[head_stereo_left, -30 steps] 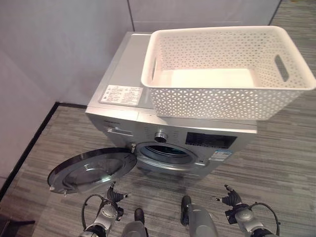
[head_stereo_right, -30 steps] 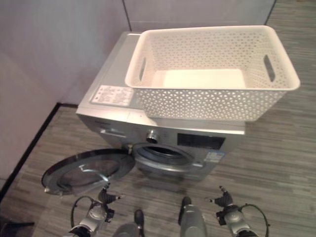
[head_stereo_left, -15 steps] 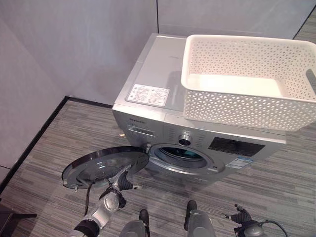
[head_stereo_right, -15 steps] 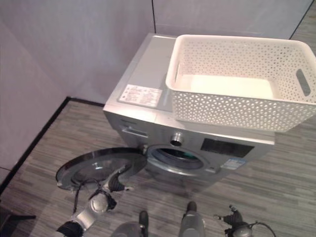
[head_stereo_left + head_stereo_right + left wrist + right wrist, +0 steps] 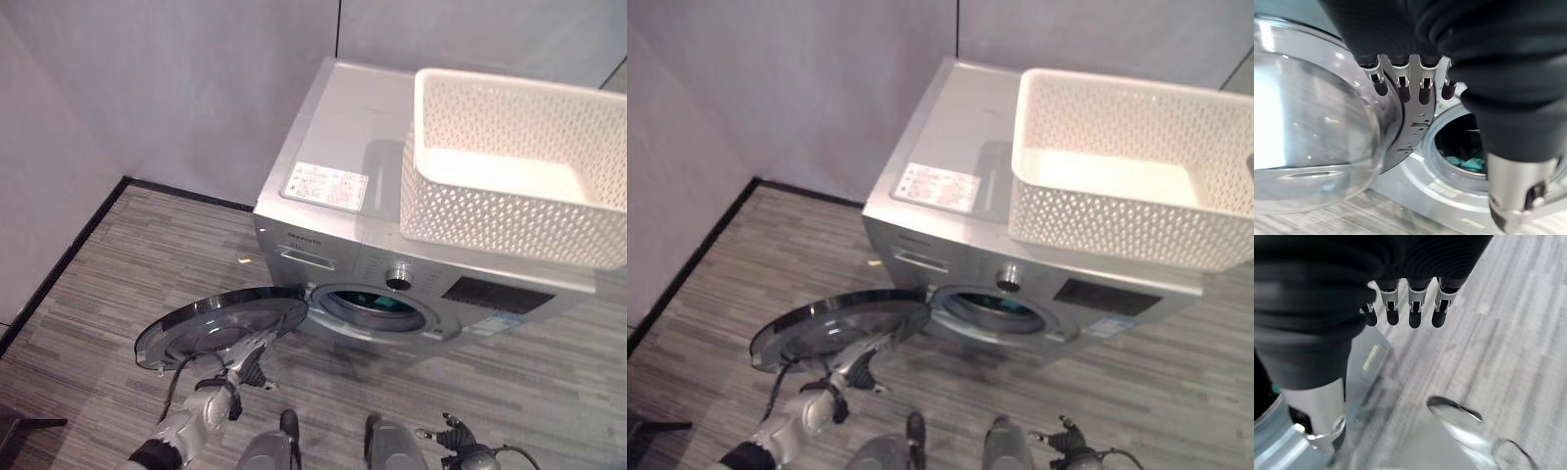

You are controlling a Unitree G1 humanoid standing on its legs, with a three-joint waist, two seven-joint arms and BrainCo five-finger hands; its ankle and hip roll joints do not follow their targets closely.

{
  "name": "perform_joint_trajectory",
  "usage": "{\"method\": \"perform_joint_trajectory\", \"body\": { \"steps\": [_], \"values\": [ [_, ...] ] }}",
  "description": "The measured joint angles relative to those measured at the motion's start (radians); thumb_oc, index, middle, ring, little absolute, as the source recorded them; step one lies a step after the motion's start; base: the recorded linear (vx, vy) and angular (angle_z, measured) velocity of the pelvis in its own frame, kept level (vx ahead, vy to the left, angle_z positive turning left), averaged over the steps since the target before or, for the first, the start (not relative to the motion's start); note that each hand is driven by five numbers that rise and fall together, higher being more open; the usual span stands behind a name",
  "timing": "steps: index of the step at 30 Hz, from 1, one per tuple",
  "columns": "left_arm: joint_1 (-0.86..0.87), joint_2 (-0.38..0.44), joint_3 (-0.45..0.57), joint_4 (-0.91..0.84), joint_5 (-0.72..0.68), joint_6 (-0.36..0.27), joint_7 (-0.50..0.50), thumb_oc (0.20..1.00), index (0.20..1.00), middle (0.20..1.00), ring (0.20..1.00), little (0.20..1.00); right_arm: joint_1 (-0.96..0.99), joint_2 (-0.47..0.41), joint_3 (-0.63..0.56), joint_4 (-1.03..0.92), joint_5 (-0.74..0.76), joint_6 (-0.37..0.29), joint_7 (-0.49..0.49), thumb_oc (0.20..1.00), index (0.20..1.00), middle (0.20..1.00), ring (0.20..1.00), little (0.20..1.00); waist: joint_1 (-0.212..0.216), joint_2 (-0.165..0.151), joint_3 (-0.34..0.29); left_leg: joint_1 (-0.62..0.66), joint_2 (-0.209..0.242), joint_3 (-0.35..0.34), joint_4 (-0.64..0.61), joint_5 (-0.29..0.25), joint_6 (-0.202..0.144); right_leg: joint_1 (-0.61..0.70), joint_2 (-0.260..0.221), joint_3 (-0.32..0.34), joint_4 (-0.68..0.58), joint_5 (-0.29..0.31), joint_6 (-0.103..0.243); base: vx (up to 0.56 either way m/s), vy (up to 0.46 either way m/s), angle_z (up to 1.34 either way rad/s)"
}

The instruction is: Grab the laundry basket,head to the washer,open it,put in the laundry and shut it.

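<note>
At lower left the left hand (image 5: 247, 371), fingers relaxed and holding nothing, sits just under the washer (image 5: 333, 147) door (image 5: 220, 318); the right hand (image 5: 453, 443) hangs slack at the bottom edge.

One silver washer (image 5: 392, 235) is standing on the floor, with one round glass door (image 5: 220, 323) hanging open. One white laundry basket (image 5: 519, 176) is sitting on top of it. One white label (image 5: 326, 185) is lying on the lid, and one knob (image 5: 398, 277) is showing on the front panel. Two robot hands are showing: the left hand (image 5: 245, 367) and the right hand (image 5: 453, 443).
</note>
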Motion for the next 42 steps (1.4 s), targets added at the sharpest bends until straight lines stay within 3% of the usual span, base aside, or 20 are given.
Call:
{"method": "perform_joint_trajectory", "body": {
  "steps": [1,8,10,11,12,13,14,15,16,17,20,22,23,28,31,35,38,40,41,42],
  "values": [
    [0.005,-0.009,0.006,0.001,0.000,0.001,0.002,1.000,1.000,1.000,1.000,1.000,-0.007,-0.007,-0.001,0.000,0.000,-0.001,-0.001,1.000,1.000,1.000,1.000,1.000,0.001,0.014,0.002,-0.003,0.015,-0.009,-0.003,0.011,-0.016,0.016,0.018,-0.005,-0.039,0.027,-0.012,-0.13,-0.194,0.04],
    [0.012,-0.013,0.032,-0.023,-0.010,-0.001,0.031,1.000,1.000,1.000,1.000,1.000,0.044,-0.032,0.007,-0.021,-0.001,-0.014,-0.014,1.000,1.000,1.000,1.000,1.000,-0.020,0.033,-0.007,-0.048,0.084,-0.097,-0.032,0.071,-0.099,0.002,0.102,-0.062,-0.063,0.024,-0.077,-0.13,-0.150,0.25],
    [0.008,-0.018,0.031,-0.024,-0.012,-0.001,0.037,1.000,1.000,1.000,1.000,1.000,0.066,-0.055,0.004,-0.017,-0.001,-0.017,-0.018,1.000,1.000,1.000,1.000,1.000,-0.021,0.053,-0.005,-0.092,0.097,-0.132,-0.033,0.116,-0.126,-0.028,0.141,-0.075,-0.014,0.012,-0.094,-0.20,-0.091,0.81],
    [-0.028,-0.018,0.032,-0.030,-0.012,0.001,0.035,1.000,1.000,1.000,1.000,1.000,0.082,-0.061,-0.013,-0.012,0.000,-0.015,-0.020,1.000,1.000,1.000,1.000,1.000,-0.038,0.047,-0.001,-0.132,0.085,-0.122,-0.047,0.189,-0.177,-0.043,0.131,-0.106,-0.005,0.000,-0.126,-0.13,-0.030,1.38],
    [-0.048,-0.013,0.035,-0.049,-0.013,0.002,0.034,1.000,1.000,1.000,1.000,1.000,0.090,-0.065,-0.016,-0.003,0.000,-0.012,-0.020,1.000,1.000,1.000,1.000,1.000,-0.043,0.031,0.007,-0.144,0.083,-0.072,-0.084,0.264,-0.198,-0.062,0.100,-0.137,-0.003,0.005,-0.151,-0.09,-0.006,1.10],
    [-0.039,-0.002,0.057,-0.082,-0.021,0.002,0.035,1.000,1.000,1.000,1.000,1.000,0.084,-0.070,-0.017,0.002,0.000,-0.012,-0.020,1.000,1.000,1.000,1.000,1.000,-0.029,0.018,0.020,-0.147,0.100,0.021,-0.055,0.252,-0.168,-0.071,0.091,-0.146,0.003,0.015,-0.167,-0.07,0.021,0.40],
    [-0.035,0.017,0.063,-0.096,-0.021,0.002,0.035,1.000,1.000,1.000,1.000,1.000,0.070,-0.073,-0.033,0.000,0.001,-0.015,-0.019,1.000,1.000,1.000,1.000,1.000,-0.022,-0.001,0.030,-0.133,0.105,0.010,0.027,0.180,-0.123,-0.069,0.084,-0.137,0.004,0.018,-0.185,-0.04,0.112,0.01],
    [-0.039,0.033,0.065,-0.115,-0.021,0.002,0.035,1.000,1.000,1.000,1.000,1.000,0.062,-0.078,-0.045,-0.006,0.002,-0.016,-0.019,1.000,1.000,1.000,1.000,1.000,-0.033,-0.016,0.037,-0.114,0.106,-0.027,0.095,0.132,-0.125,-0.063,0.075,-0.135,-0.002,0.023,-0.187,-0.02,0.106,0.02],
    [-0.044,0.034,0.080,-0.143,-0.023,-0.001,0.037,1.000,1.000,1.000,1.000,1.000,0.060,-0.086,-0.063,-0.012,0.003,-0.016,-0.019,1.000,1.000,1.000,1.000,1.000,-0.051,-0.017,0.037,-0.065,0.125,-0.054,0.115,0.090,-0.124,-0.054,0.077,-0.137,-0.013,0.029,-0.175,0.03,0.207,0.15],
    [-0.058,0.030,0.090,-0.172,-0.046,-0.005,0.048,1.000,1.000,1.000,1.000,1.000,0.060,-0.095,-0.073,-0.018,0.005,-0.016,-0.018,1.000,1.000,1.000,1.000,1.000,-0.072,0.000,0.041,0.031,0.147,-0.062,0.018,0.088,-0.123,-0.056,0.082,-0.135,-0.005,0.032,-0.155,0.07,0.179,0.16],
    [-0.100,0.029,0.092,-0.212,-0.050,-0.005,0.049,1.000,1.000,1.000,1.000,1.000,0.060,-0.085,-0.086,0.001,0.024,-0.014,-0.018,1.000,1.000,1.000,1.000,1.000,-0.092,0.022,0.037,0.097,0.165,-0.061,-0.102,0.089,-0.124,-0.054,0.084,-0.143,-0.030,0.058,-0.124,0.07,0.223,0.10],
    [-0.130,0.035,0.095,-0.270,-0.049,-0.014,0.055,1.000,1.000,1.000,1.000,1.000,0.062,-0.087,-0.143,0.011,0.058,-0.012,-0.019,1.000,1.000,1.000,1.000,1.000,-0.102,0.060,0.026,0.126,0.173,-0.040,-0.179,0.095,-0.120,-0.051,0.089,-0.145,-0.042,0.092,-0.107,0.03,0.223,-0.03],
    [-0.146,0.036,0.096,-0.272,-0.049,-0.022,0.063,1.000,1.000,1.000,1.000,1.000,0.062,-0.087,-0.149,0.012,0.065,-0.012,-0.020,1.000,1.000,1.000,1.000,1.000,-0.105,0.069,0.023,0.132,0.174,-0.038,-0.188,0.066,-0.141,-0.053,0.082,-0.141,-0.045,0.098,-0.093,0.03,0.263,-0.10],
    [-0.163,0.136,0.177,-0.257,-0.049,-0.028,0.090,1.000,1.000,1.000,1.000,1.000,0.077,-0.038,-0.134,0.000,0.080,-0.006,-0.017,1.000,1.000,1.000,1.000,1.000,-0.103,0.031,0.000,0.146,0.061,0.000,-0.185,0.051,-0.079,-0.035,-0.016,-0.100,-0.098,0.157,-0.022,0.00,0.170,-0.14],
    [-0.162,0.200,0.251,-0.210,-0.059,-0.012,0.114,1.000,1.000,1.000,1.000,1.000,0.089,-0.011,-0.118,-0.003,0.078,0.005,-0.006,1.000,1.000,1.000,1.000,1.000,-0.097,0.013,-0.015,0.144,0.026,0.013,-0.192,0.049,-0.056,-0.036,-0.046,-0.084,-0.129,0.188,-0.003,0.02,0.143,-0.07],
    [-0.174,0.283,0.271,-0.058,-0.084,0.016,0.122,1.000,1.000,1.000,1.000,1.000,0.105,0.002,-0.110,-0.017,0.069,0.005,0.014,1.000,1.000,1.000,1.000,1.000,-0.099,-0.026,-0.035,0.143,0.004,0.041,-0.198,0.049,-0.049,-0.042,-0.054,-0.062,-0.160,0.216,0.006,0.00,0.155,-0.18],
    [-0.277,0.315,0.285,0.168,-0.166,0.035,0.134,1.000,1.000,1.000,1.000,1.000,0.119,-0.011,-0.106,-0.046,0.063,0.009,0.032,1.000,1.000,1.000,1.000,1.000,-0.104,-0.062,-0.036,0.115,-0.005,0.073,-0.199,0.045,-0.043,-0.081,-0.054,-0.029,-0.167,0.251,0.018,-0.05,0.126,-0.34],
    [-0.367,0.333,0.299,0.307,-0.215,0.067,0.134,1.000,1.000,1.000,1.000,1.000,0.098,-0.019,-0.092,-0.057,0.059,0.007,0.036,1.000,1.000,1.000,1.000,1.000,-0.114,-0.089,-0.029,0.087,0.001,0.099,-0.198,0.044,-0.040,-0.128,-0.052,-0.015,-0.175,0.295,0.030,-0.05,0.073,-0.37],
    [-0.493,0.337,0.280,0.451,-0.298,0.071,0.135,1.000,1.000,1.000,1.000,1.000,0.097,-0.019,-0.068,-0.070,0.059,0.005,0.046,1.000,1.000,1.000,1.000,1.000,-0.120,-0.123,-0.009,0.058,0.004,0.110,-0.197,0.048,-0.037,-0.159,-0.048,-0.001,-0.178,0.340,0.042,-0.06,0.035,-0.36],
    [-0.553,0.337,0.280,0.503,-0.355,0.082,0.133,1.000,1.000,1.000,1.000,1.000,0.095,-0.019,-0.058,-0.080,0.060,0.005,0.048,1.000,1.000,1.000,1.000,1.000,-0.123,-0.132,-0.004,0.029,0.014,0.115,-0.188,0.052,-0.031,-0.188,-0.039,0.002,-0.186,0.385,0.066,-0.05,0.028,-0.23]
  ]
}}
